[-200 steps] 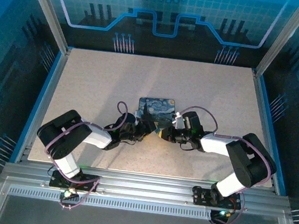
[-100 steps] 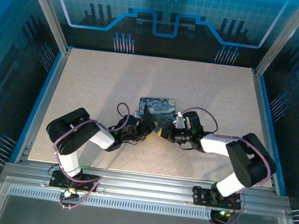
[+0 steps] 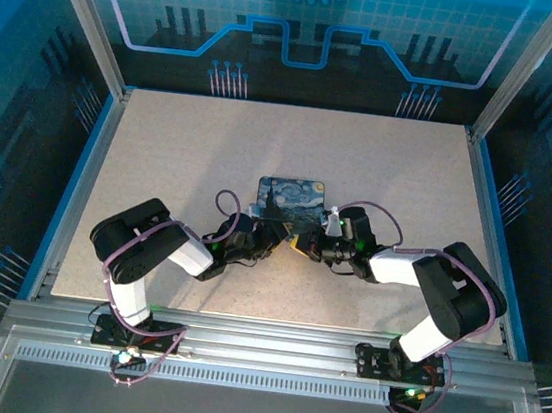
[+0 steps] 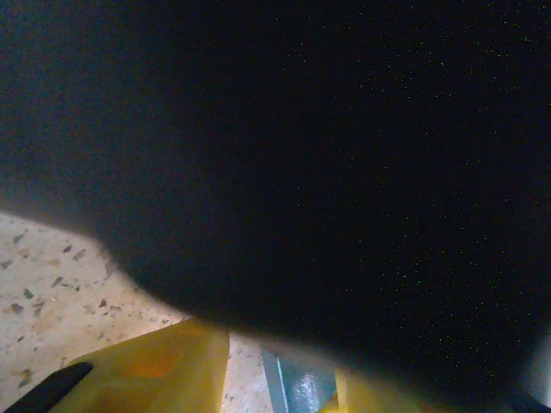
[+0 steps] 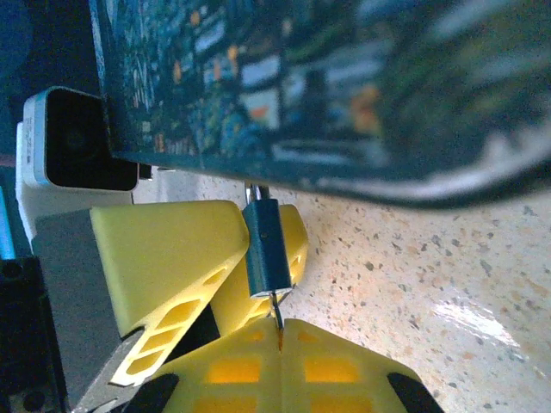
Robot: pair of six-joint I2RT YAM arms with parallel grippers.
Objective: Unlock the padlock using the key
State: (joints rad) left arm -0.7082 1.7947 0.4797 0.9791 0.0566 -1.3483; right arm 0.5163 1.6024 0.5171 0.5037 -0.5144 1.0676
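Right wrist view gives you the clearest look. The padlock (image 5: pixel 269 249) hangs from the edge of the printed box (image 5: pixel 284 86), just above the speckled worktop (image 5: pixel 430 258). Your right fingers (image 5: pixel 224 368) are pressed together on the key (image 5: pixel 277 320), and its thin blade points up to the padlock's underside. Your left fingers (image 5: pixel 164 258) sit on either side of the padlock, but you cannot tell whether they pinch it. From the top view, both arms meet at the box's near edge.
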